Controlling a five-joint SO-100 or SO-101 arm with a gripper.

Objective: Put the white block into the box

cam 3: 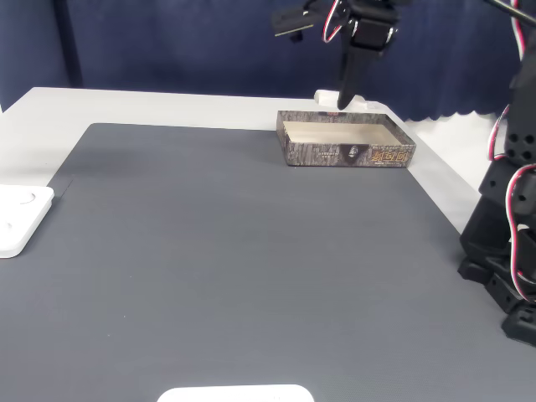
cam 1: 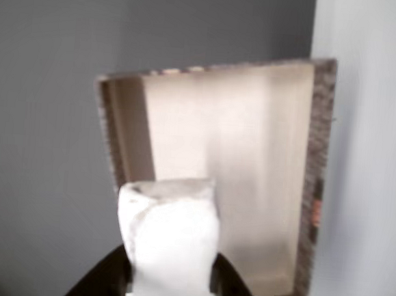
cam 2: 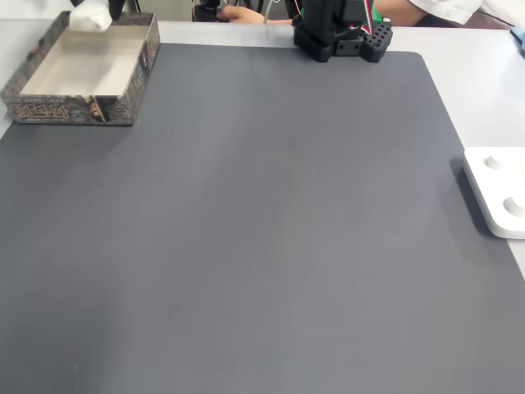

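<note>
Other view, end effector (cam 1: 169, 283): dark fingers at the bottom edge, clenched on the white block (cam 1: 170, 245), one on each side of it.
Other view, white block: upright between the fingers, in front of the box (cam 1: 314, 191), overlapping the near part of its cream interior.
Other view, box: open, speckled rim, on the grey mat (cam 1: 42, 129).
A fixed view, white block (cam 2: 90, 16): at the top left corner, above the far end of the box (cam 2: 123, 103).
A fixed view, surroundings: arm base (cam 2: 340, 37) at the mat's far edge; white device (cam 2: 496, 193) at right on the tabletop (cam 2: 484, 90).
A fixed view, end effector (cam 3: 345, 102): hanging down over the far rim of the box (cam 3: 347, 153), white block (cam 3: 328, 99) at its tip.
</note>
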